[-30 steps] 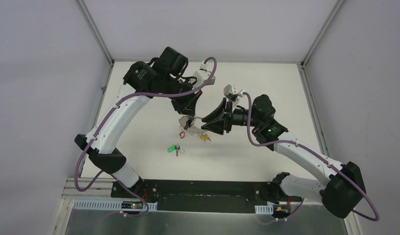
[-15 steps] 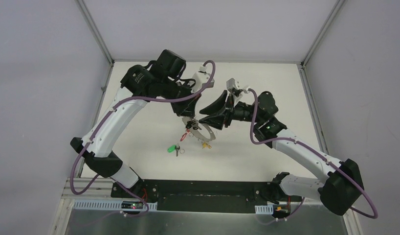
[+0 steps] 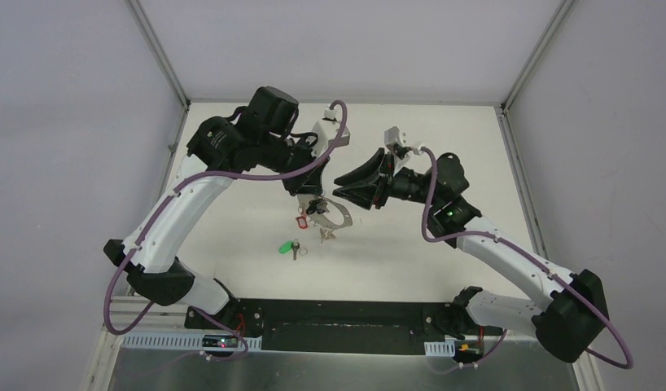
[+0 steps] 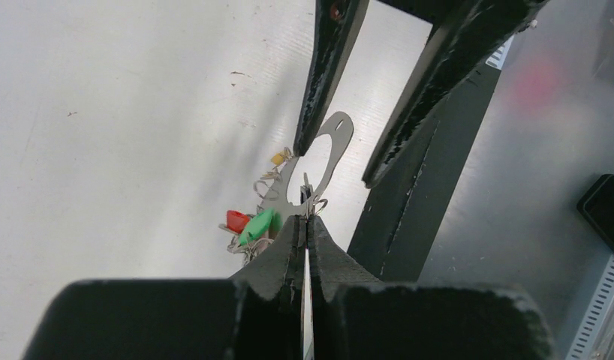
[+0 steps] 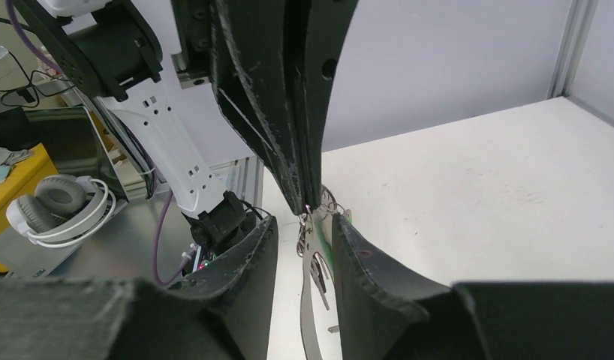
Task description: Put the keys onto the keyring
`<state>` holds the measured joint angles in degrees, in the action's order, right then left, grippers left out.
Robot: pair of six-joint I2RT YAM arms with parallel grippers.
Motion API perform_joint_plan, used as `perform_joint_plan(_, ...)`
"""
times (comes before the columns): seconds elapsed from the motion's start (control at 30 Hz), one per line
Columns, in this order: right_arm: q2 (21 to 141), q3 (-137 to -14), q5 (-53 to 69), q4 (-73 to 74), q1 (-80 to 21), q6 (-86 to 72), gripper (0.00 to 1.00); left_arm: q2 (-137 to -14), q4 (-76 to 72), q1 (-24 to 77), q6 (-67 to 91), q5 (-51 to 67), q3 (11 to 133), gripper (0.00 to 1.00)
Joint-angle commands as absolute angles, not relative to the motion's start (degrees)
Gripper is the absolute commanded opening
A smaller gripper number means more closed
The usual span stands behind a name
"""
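L gripper point(image 3: 313, 202) point(image 4: 305, 225) is clenched on the edge of the keyring point(image 3: 334, 218) point(image 4: 335, 131). I've got it pinched right at my fingertips and hanging clear above the table point(image 3: 232, 212). Red cap point(image 3: 300, 220) point(image 4: 236, 220), green cap point(image 4: 260, 225) and yellow cap point(image 4: 278, 158) keys are bunched on the ring close under that pinch.

R gripper point(image 3: 339, 189) point(image 5: 304, 223) comes in from the opp. side, nose to nose w/ L. Its fingers are released and apart, w/ the ring's flat band point(image 5: 307, 300) standing edge-on in the gap between them. In L wrist view one R fingertip point(image 4: 304, 142) sits over the ring's hole and the other is off to the outside. Can't tell if either pad touches metal.

Loose green key point(image 3: 287, 245) lies on the table, nearer my bases than the ring and a bit to my L, well apart from both grippers. A second small key point(image 3: 296, 253) is just beside it. Its head looks dark, but it's too small to be sure. Neither one is on the ring yet.
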<state>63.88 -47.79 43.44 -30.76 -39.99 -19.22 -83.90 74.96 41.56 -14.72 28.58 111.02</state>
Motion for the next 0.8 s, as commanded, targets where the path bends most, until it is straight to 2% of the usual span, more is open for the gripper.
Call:
perform_joint_plan(0.0, 66.4, -49.1, 45.6, -34.2, -40.6, -19.5, 0.34, -80.7, 70.2, 41.6, -14.7, 30.6, 109.9, 0.00)
perform_joint_plan(0.27, 70.1, -51.5, 48.4, -34.3, -42.2, -19.2, 0.32, -79.8, 69.1, 41.6, -14.5, 30.7, 108.9, 0.00)
perform_joint_plan(0.47, 70.9, -52.0, 48.7, -34.8, -42.6, -18.8, 0.18, -79.6, 69.0, 41.6, -14.5, 31.0, 108.5, 0.00)
perform_joint_plan(0.77, 72.1, -53.0, 49.8, -35.5, -43.1, -19.2, 0.18, -79.4, 69.0, 41.6, -14.4, 30.9, 108.1, 0.00)
